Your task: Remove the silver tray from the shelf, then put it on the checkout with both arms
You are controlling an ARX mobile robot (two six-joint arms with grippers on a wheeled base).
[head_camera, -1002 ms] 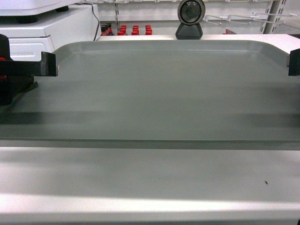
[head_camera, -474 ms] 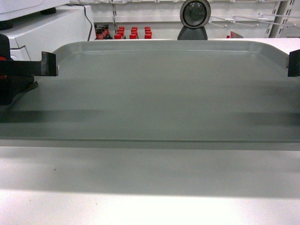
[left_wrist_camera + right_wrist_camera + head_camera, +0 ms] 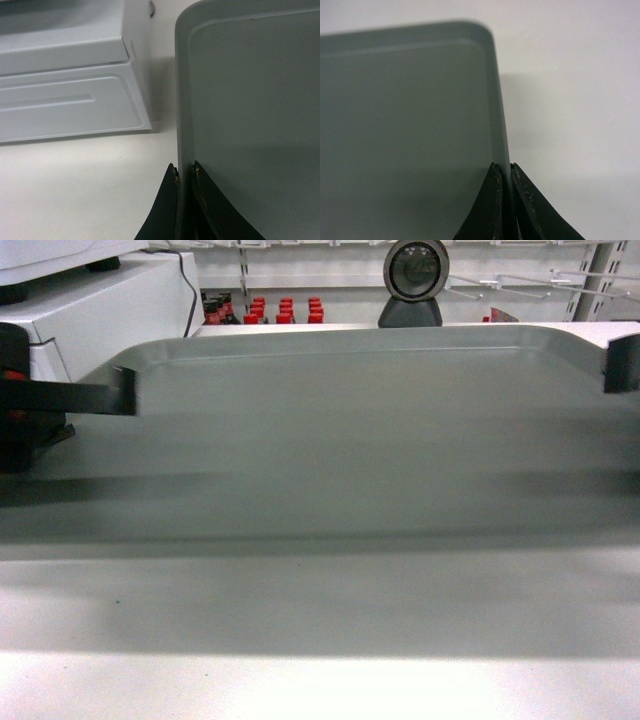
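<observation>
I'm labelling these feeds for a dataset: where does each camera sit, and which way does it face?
Head: on the robot, looking forward across the silver tray; both pincers show at its edges.
Left wrist: looks along the left pincer, clamped on the tray's left rim.
Right wrist: looks along the right pincer, on the right rim.
All share the tray.

The grey silver tray (image 3: 350,440) hangs level above the white checkout (image 3: 320,680), rim pinched at both ends.
</observation>
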